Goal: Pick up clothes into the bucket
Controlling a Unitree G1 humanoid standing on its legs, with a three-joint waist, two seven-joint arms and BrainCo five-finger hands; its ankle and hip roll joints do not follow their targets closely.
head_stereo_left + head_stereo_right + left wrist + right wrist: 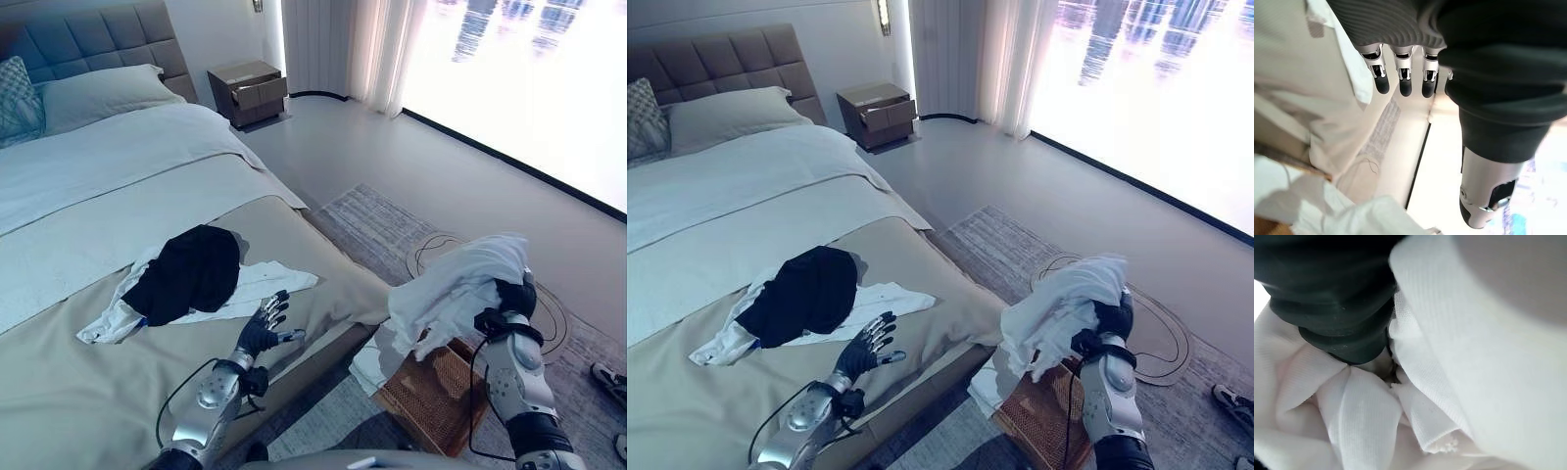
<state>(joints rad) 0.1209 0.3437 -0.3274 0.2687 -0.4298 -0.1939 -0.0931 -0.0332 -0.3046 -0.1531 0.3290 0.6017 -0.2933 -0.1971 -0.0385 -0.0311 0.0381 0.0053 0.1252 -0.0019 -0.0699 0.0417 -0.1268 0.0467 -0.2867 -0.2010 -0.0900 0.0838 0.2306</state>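
Observation:
My right hand (512, 297) holds a bunched white garment (453, 282) in the air above a brown wicker basket (439, 399) on the floor beside the bed. In the right wrist view the white garment (1366, 421) gathers in folds against the hand's dark cover. More white cloth (375, 360) hangs at the basket's near-bed side. On the bed lies a black garment (188, 272) on top of a white shirt (257, 284). My left hand (263, 329) hovers open over the beige bed cover (78, 392), just right of that pile, its fingers (1403, 83) straight.
The bed's corner (367, 294) stands between the pile and the basket. A patterned rug (377, 220) covers the floor under the basket. A nightstand (249, 90) is at the far wall, pillows (93, 93) at the headboard. A shoe (609, 380) shows at the right edge.

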